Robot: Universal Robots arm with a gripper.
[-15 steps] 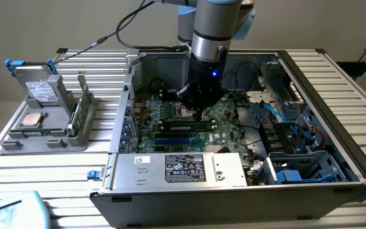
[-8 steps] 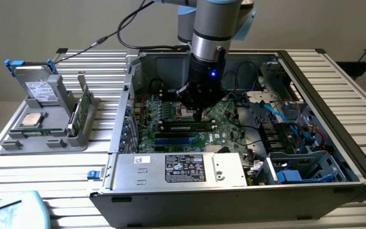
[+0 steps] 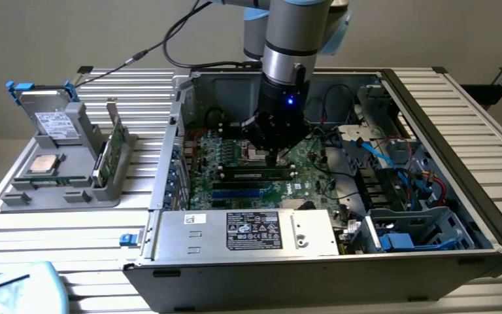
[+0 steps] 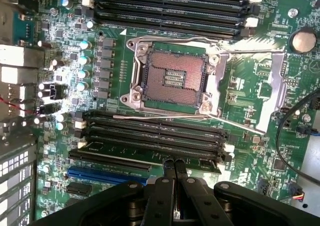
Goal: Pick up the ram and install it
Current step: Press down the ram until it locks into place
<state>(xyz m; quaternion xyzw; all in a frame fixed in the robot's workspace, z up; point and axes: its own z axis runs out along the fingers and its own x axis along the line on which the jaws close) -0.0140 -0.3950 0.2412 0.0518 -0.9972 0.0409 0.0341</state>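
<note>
Ram (image 3: pixel 253 174): exterior view — dark stick lying in a motherboard slot directly under the hand (image 3: pixel 276 159), its long axis running across the case from the exterior view's left to right.
Hand, exterior view: fingers drawn together, tips down at the stick's top edge near its right half; whether they press on it or stop just short, I cannot tell.
Spare module (image 3: pixel 112 145): standing upright in the grey holder (image 3: pixel 55 193) on the desk (image 3: pixel 24 232), well off to the exterior view's left of the hand.
Ram, wrist view (image 4: pixel 150 153): green board seated in the slot bank nearest the fingers (image 4: pixel 167 172), long axis crosswise to them.
Hand, wrist view (image 4: pixel 174 167): fully closed, gripping nothing, tips at the stick's edge.
CPU socket (image 4: pixel 172 81): empty, beyond the slot bank.
</note>
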